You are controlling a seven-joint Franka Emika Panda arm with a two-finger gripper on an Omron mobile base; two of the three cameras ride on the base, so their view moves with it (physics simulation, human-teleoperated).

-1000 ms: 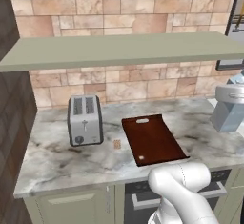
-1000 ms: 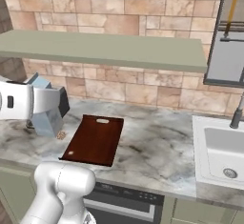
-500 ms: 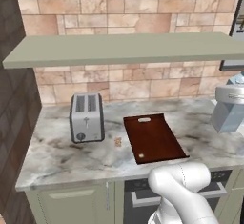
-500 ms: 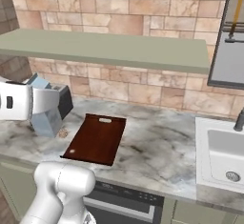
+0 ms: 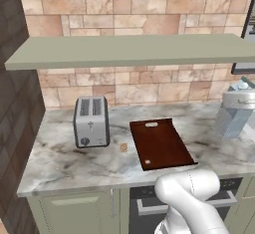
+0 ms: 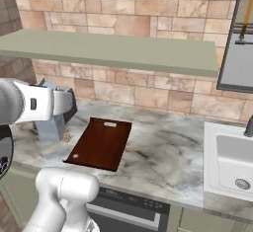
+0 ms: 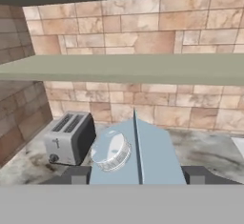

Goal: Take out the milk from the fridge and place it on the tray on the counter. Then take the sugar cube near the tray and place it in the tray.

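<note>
**Milk in hand, counter sliding into line**

Our base has driven on: over the last second the whole counter (image 5: pixel 60 163) has shifted in both base views, the camera's doing, while toaster (image 5: pixel 91 121), tray and cube kept their places. Our gripper (image 7: pixel 136 173) stays clamped on the milk (image 7: pixel 136 151), carried above the counter's right side. The tray (image 5: pixel 162 146) lies bare in the middle, the cube (image 5: pixel 123 148) just left of it, toward the toaster. We judge the set-down comes next; the cube follows.
</note>
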